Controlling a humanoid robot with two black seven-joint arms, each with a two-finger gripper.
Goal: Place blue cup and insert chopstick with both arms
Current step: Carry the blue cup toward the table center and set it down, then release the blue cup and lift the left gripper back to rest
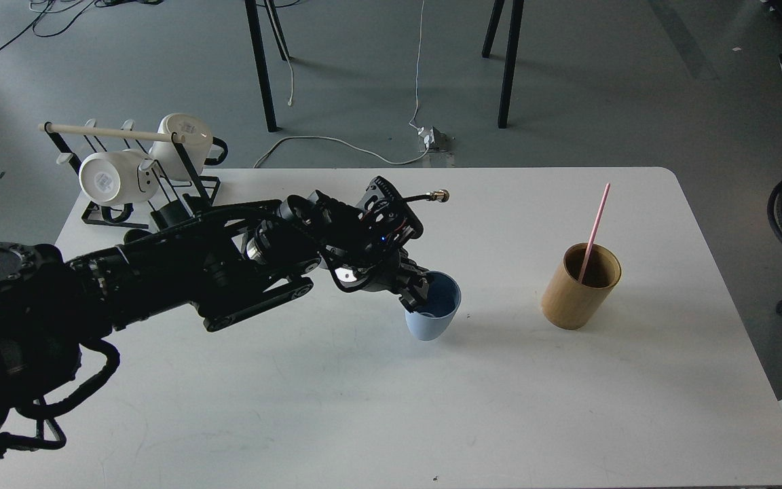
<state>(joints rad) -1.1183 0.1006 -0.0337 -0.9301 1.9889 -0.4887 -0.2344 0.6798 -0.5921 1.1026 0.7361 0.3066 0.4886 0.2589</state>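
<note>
The white table [364, 407] fills most of the view, and my left arm [180, 272] crosses it from nine o'clock toward the centre. A black wire rack [160, 197] with two white mugs [109, 178] sits at ten o'clock, and at three o'clock a bamboo cup [578, 288] stands upright with the pink chopstick [594, 231] leaning inside it. Just right of centre the blue cup [435, 319] stands on the table, and my left gripper [418, 295] is clamped over its left rim, one finger inside and one outside.
</note>
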